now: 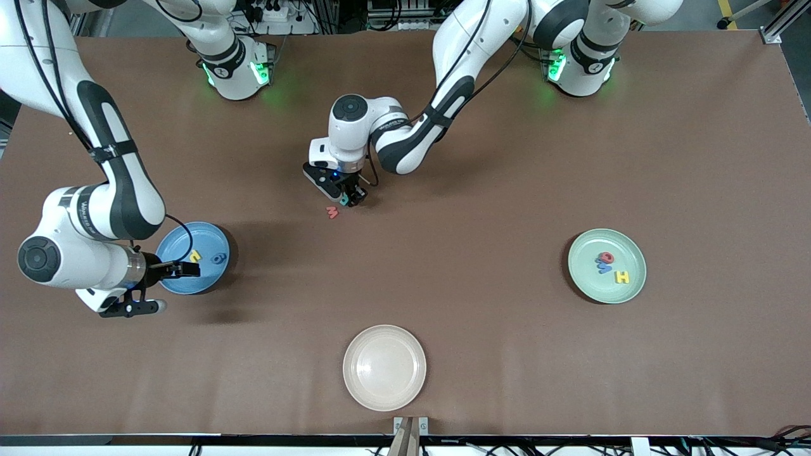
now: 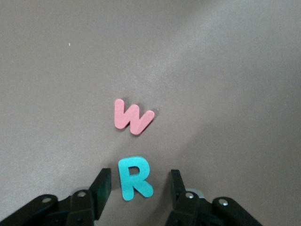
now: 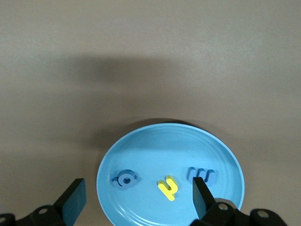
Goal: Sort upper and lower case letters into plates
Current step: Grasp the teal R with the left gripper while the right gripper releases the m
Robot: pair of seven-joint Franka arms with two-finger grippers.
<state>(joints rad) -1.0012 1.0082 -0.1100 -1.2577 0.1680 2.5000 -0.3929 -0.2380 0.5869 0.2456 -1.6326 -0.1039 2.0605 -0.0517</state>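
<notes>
Here, the left hand (image 2: 137, 188), fingers spread, straddles the small flat teal letter R (image 2: 134, 177) on the brown surface (image 1: 507, 158), red W (image 2: 132, 117) at its twelve o'clock. The right hand (image 3: 138, 197) waits spread over the blue plate (image 3: 141, 146).

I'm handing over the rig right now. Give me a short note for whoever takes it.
Left gripper: down at the table's middle, fingers either side of the teal R, not clamped yet.
Right gripper: open, empty, over the blue plate.
Done: three letters in the blue plate, three in the green plate.
Left: the teal R and the red W beside it on the table.
</notes>
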